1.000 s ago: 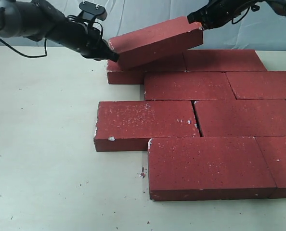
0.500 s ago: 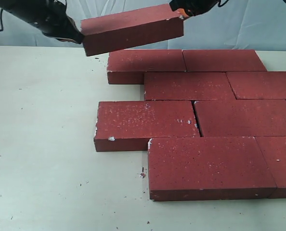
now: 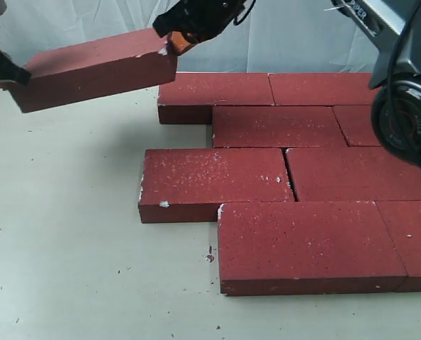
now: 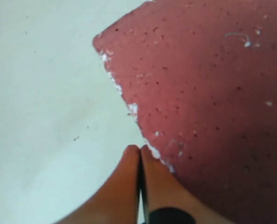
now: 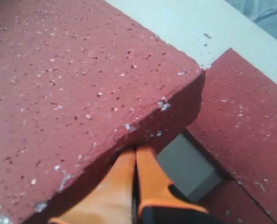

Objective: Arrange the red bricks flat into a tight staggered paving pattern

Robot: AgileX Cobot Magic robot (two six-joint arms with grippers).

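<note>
One red brick (image 3: 90, 67) hangs tilted in the air at the back left, squeezed endwise between my two grippers. The left gripper (image 3: 15, 76) is shut and presses its tips against the brick's left end; its wrist view shows the joined orange tips (image 4: 139, 149) at the chipped edge of the brick (image 4: 213, 93). The right gripper (image 3: 169, 44) is shut too and pushes on the right end, tips (image 5: 135, 151) near the brick's upper corner (image 5: 73, 93). Several other red bricks (image 3: 288, 177) lie flat in staggered rows on the table.
The pale table (image 3: 62, 248) stretches bare to the left of the paved patch. A bulky black joint of the right arm (image 3: 405, 106) looms over the paving's right side. A light cloth backdrop (image 3: 302, 35) hangs behind.
Both grippers have carried the lifted brick leftward, off the back row and out over the bare table; its left end now hangs lower.
</note>
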